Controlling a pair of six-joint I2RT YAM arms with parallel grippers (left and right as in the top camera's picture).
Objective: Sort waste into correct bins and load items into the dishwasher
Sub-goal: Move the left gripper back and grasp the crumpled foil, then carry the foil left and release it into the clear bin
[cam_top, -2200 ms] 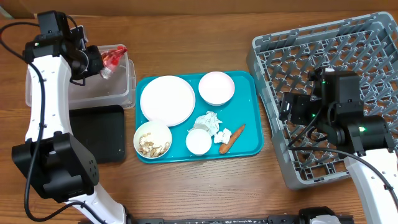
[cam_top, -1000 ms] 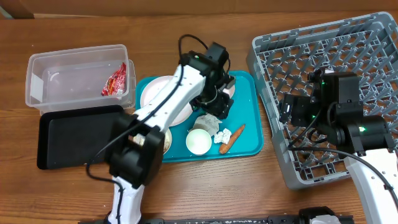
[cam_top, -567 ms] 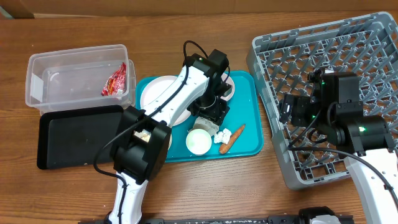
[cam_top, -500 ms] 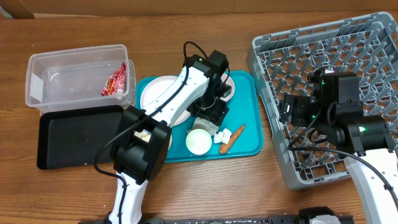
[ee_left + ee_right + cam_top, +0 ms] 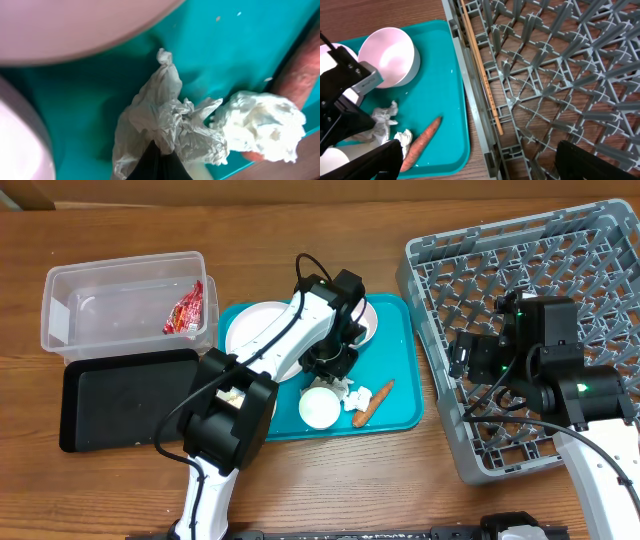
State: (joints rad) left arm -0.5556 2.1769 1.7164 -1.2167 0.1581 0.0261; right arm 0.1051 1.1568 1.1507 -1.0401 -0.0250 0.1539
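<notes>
- My left jaws are closed on the crumpled white paper [image 5: 165,120] at the bottom centre of the left wrist view. Only the dark fingertips [image 5: 152,162] show; the rest is cut off by the frame edge.
- From overhead my left arm covers that grip, just above the small cup [image 5: 320,407] on the teal tray [image 5: 400,330].
- A second white wad [image 5: 260,125] lies right beside the carrot [image 5: 300,65], which is blurred and cut off at the right edge.
- The arm also hides part of the plate [image 5: 250,330], part of the bowl [image 5: 365,320] and most of the scraps bowl [image 5: 230,393].
- The red snack wrapper [image 5: 185,308] lies in the clear tub [image 5: 60,310], upper left.
- My right jaws stand wide open, holding nothing, over the left edge of the dish rack [image 5: 520,260]. Only their tips show, in the lower corners of the right wrist view.
</notes>
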